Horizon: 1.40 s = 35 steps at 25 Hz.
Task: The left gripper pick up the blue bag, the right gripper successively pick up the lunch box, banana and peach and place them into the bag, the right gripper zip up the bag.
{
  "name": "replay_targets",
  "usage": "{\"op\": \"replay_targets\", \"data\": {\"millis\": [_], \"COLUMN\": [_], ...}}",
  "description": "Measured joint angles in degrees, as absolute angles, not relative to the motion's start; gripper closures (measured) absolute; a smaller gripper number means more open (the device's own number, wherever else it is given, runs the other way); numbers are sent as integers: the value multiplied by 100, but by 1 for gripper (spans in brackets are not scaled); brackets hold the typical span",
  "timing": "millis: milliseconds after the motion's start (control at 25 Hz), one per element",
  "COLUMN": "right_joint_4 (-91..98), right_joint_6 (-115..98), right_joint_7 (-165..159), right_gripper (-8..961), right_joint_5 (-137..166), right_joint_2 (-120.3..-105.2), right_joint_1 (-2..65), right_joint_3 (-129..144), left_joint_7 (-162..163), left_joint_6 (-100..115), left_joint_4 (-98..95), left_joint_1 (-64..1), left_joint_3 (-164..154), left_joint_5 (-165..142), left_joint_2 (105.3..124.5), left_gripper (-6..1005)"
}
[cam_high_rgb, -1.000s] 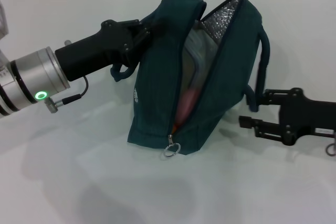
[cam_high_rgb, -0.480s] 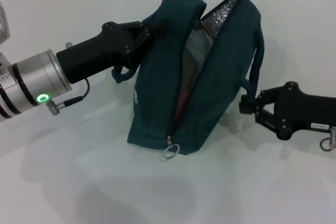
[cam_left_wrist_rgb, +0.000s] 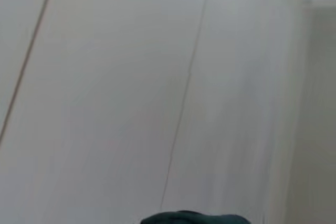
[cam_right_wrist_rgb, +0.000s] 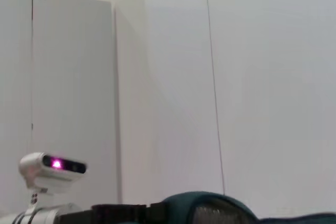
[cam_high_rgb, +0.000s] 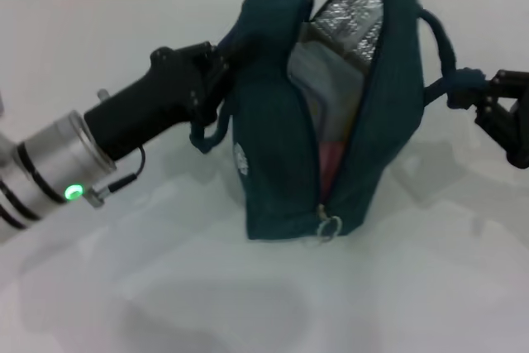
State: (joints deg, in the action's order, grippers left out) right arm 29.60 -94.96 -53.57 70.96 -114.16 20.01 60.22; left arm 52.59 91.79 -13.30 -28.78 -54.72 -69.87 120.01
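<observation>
On my left, the left gripper (cam_high_rgb: 216,62) is clamped on the near-side handle and top edge of the blue bag (cam_high_rgb: 273,146), holding that side up. The bag stands on the white table (cam_high_rgb: 124,287), its mouth gaping, foil lining (cam_high_rgb: 351,14) showing. Inside I see the lunch box (cam_high_rgb: 318,93) and something pink low down, likely the peach (cam_high_rgb: 333,159). The zipper ring (cam_high_rgb: 330,227) hangs at the bag's near end. On my right, the right gripper (cam_high_rgb: 488,101) is pinched on the far handle (cam_high_rgb: 442,64).
</observation>
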Motion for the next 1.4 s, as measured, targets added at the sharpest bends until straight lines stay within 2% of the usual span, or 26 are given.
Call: {"op": "replay_targets", "data": {"millis": [120, 160, 400, 960, 1120, 1200, 1400], "right_joint_4": [3096, 3206, 3275, 3415, 3424, 3440, 3653], "right_joint_6": [-9548, -9548, -9501, -9490, -9909, -10340, -11067], "right_joint_7": [-5809, -6219, -6826, -6774, -6582, -6432, -6302], "right_gripper": [882, 883, 868, 796, 722, 685, 593], "right_joint_5": [7104, 7136, 7675, 7790, 7768, 7805, 8883], "right_joint_2": [-11277, -11173, -11045, -11258, -11462, -11511, -11374], "right_joint_1": [2052, 2113, 2414, 2218, 2138, 2080, 2040], "right_joint_3": [6061, 6068, 6048, 5648, 4876, 4686, 4707], "left_joint_7": [4633, 4633, 3906, 3610, 3587, 3581, 3577], "left_joint_6": [9484, 9484, 9517, 9398, 9385, 9346, 9272], "left_joint_4": [-946, -946, -401, -193, -193, -193, -193], "left_joint_1": [-2865, -2865, -2903, -2885, -2881, -2901, -2938], "left_joint_3": [-5475, -5475, -5493, -5482, -5470, -5470, -5480], "left_joint_5": [-6925, -6925, -6956, -6901, -6900, -6896, -6895], "left_joint_2": [12030, 12030, 12054, 12068, 12068, 12068, 12062], "left_gripper": [961, 961, 961, 960, 960, 960, 960]}}
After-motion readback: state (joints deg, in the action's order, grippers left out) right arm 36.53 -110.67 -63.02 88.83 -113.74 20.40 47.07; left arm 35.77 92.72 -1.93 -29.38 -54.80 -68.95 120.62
